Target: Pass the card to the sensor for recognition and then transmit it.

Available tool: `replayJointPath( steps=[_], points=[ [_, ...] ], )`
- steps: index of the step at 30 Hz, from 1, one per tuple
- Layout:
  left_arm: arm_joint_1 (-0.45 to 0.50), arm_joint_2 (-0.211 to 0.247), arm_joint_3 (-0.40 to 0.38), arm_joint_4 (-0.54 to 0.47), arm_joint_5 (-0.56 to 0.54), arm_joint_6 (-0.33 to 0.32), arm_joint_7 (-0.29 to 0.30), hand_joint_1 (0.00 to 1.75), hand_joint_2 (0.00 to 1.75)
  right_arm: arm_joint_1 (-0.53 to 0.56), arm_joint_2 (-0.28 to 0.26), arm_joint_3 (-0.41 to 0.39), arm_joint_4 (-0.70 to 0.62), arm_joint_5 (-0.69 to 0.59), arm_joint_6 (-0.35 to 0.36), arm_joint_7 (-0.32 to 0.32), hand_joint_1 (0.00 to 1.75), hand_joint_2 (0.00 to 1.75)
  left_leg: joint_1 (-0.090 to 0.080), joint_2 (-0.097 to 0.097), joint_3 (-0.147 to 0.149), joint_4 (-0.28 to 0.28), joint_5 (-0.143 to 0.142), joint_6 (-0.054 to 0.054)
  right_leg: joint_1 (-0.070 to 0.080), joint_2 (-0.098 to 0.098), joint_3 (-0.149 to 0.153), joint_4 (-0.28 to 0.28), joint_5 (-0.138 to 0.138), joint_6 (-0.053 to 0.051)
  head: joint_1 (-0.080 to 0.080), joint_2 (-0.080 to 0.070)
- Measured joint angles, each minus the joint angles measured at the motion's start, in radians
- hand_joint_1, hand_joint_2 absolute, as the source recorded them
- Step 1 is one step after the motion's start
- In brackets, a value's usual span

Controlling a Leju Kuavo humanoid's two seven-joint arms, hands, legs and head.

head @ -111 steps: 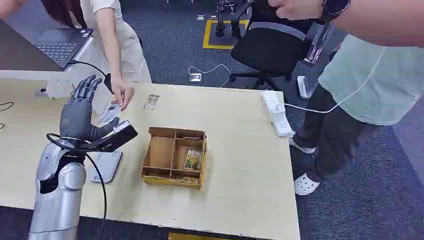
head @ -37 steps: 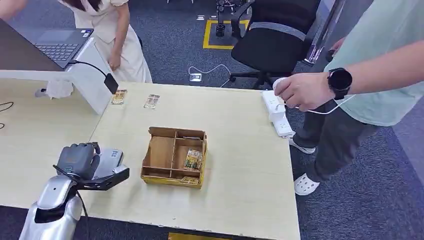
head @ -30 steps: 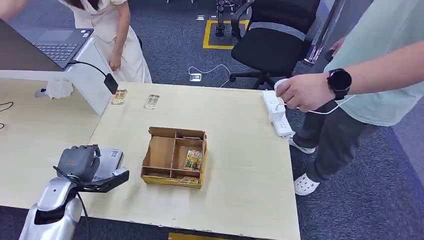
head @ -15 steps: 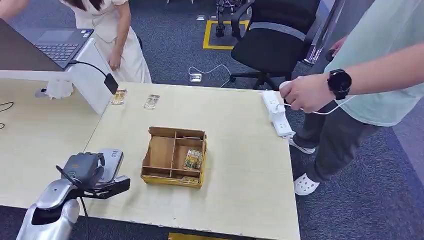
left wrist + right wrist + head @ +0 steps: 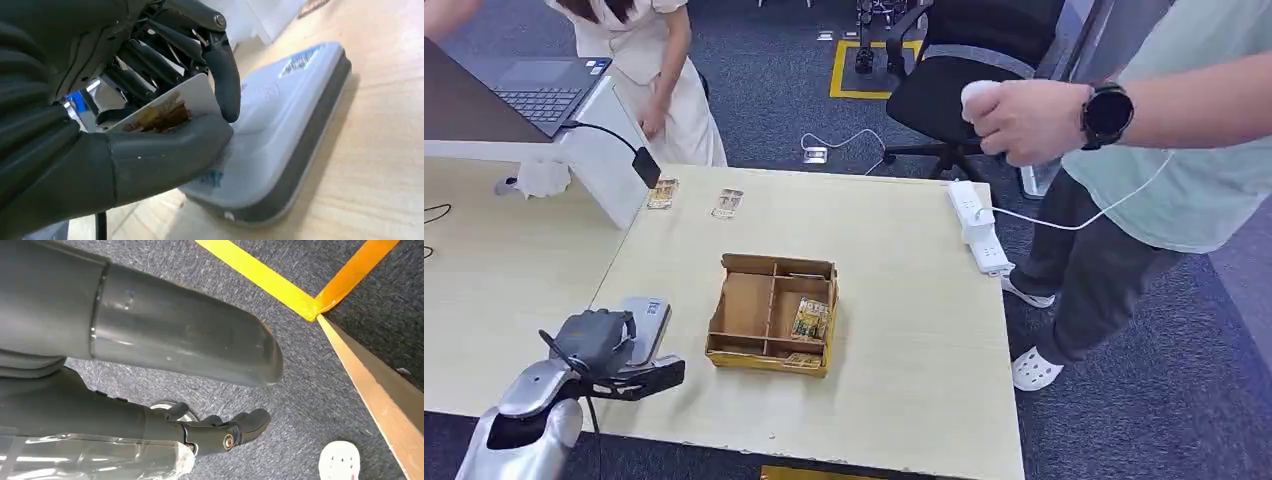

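robot hand (image 5: 594, 338) with card (image 5: 165, 107) over sensor (image 5: 280, 125) (divided box (image 5: 773, 314) beside)

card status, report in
Left hand pinches the card just over the sensor. Right hand hangs empty. Nothing in the way.

Bare tabletop (image 5: 904, 300) right of divided box (image 5: 772, 313), power strip (image 5: 980, 227) at edge

The left robot hand (image 5: 596, 338) has come down from its raised, open pose and now holds the card (image 5: 165, 107) over the near end of the sensor (image 5: 646, 322). The person's hand (image 5: 1024, 120) lifted off the power strip (image 5: 979, 228), holding a white plug. The other person stepped back.
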State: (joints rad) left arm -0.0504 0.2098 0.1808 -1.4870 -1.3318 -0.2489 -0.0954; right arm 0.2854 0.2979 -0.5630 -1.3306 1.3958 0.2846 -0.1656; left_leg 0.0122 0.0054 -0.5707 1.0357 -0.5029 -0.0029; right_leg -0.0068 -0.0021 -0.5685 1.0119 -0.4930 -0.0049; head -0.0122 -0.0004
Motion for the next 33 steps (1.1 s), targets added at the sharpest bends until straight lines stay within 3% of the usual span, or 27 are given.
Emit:
replayJointPath(
  steps=[3,11,14,16,20,25,33],
  points=[
    [-0.003,0.015,-0.010,0.005,0.065,-0.057,0.000,1.75,1.75,-0.005,0.000,-0.013,0.002,0.017,-0.001,-0.013,0.00,0.00,0.000,0.000,0.000,0.000,0.000,0.000,0.000,0.000,0.000,0.000,0.000,0.000,0.000,0.000],
    [-0.007,0.051,-0.045,0.019,0.184,-0.083,0.013,1.75,1.75,-0.012,0.000,-0.038,0.011,0.044,-0.001,-0.033,0.00,0.00,0.000,-0.001,0.001,0.000,0.000,0.000,0.000,-0.001,0.001,0.000,0.000,0.000,0.000,0.000],
    [-0.012,0.050,-0.047,0.020,0.245,-0.050,0.008,1.75,1.75,-0.013,0.000,-0.040,0.014,0.053,-0.002,-0.037,0.00,0.00,0.000,-0.001,0.001,0.000,0.000,0.000,0.000,-0.001,0.001,0.000,0.000,0.000,0.000,0.000],
    [-0.029,0.045,-0.047,0.019,0.292,0.007,0.000,1.75,1.75,-0.012,0.000,-0.040,0.014,0.059,-0.003,-0.037,0.00,0.00,0.000,-0.001,0.001,0.000,0.001,0.000,0.000,-0.002,0.000,0.000,0.000,0.000,0.000,0.000],
    [-0.145,0.024,-0.041,-0.019,0.338,0.084,-0.010,1.75,1.75,-0.014,0.000,-0.028,0.014,0.052,-0.007,-0.025,0.00,0.00,0.000,-0.005,-0.001,0.000,0.003,-0.001,0.000,-0.007,0.001,0.000,0.001,0.000,0.000,0.000],
    [-0.285,0.023,-0.039,-0.056,0.346,0.080,-0.006,1.75,1.75,-0.017,0.000,-0.013,0.015,0.045,-0.012,-0.018,0.00,0.00,0.000,-0.004,-0.001,0.000,0.003,-0.002,0.000,-0.005,0.001,0.000,0.002,-0.002,0.000,0.000],
    [-0.360,0.032,-0.039,-0.068,0.346,0.080,-0.007,1.75,1.75,-0.018,0.000,-0.013,0.026,0.049,-0.019,-0.019,0.00,0.00,0.001,-0.004,-0.001,0.000,0.003,-0.002,0.000,-0.005,0.000,0.000,0.002,-0.002,0.000,0.000]
  ],
)
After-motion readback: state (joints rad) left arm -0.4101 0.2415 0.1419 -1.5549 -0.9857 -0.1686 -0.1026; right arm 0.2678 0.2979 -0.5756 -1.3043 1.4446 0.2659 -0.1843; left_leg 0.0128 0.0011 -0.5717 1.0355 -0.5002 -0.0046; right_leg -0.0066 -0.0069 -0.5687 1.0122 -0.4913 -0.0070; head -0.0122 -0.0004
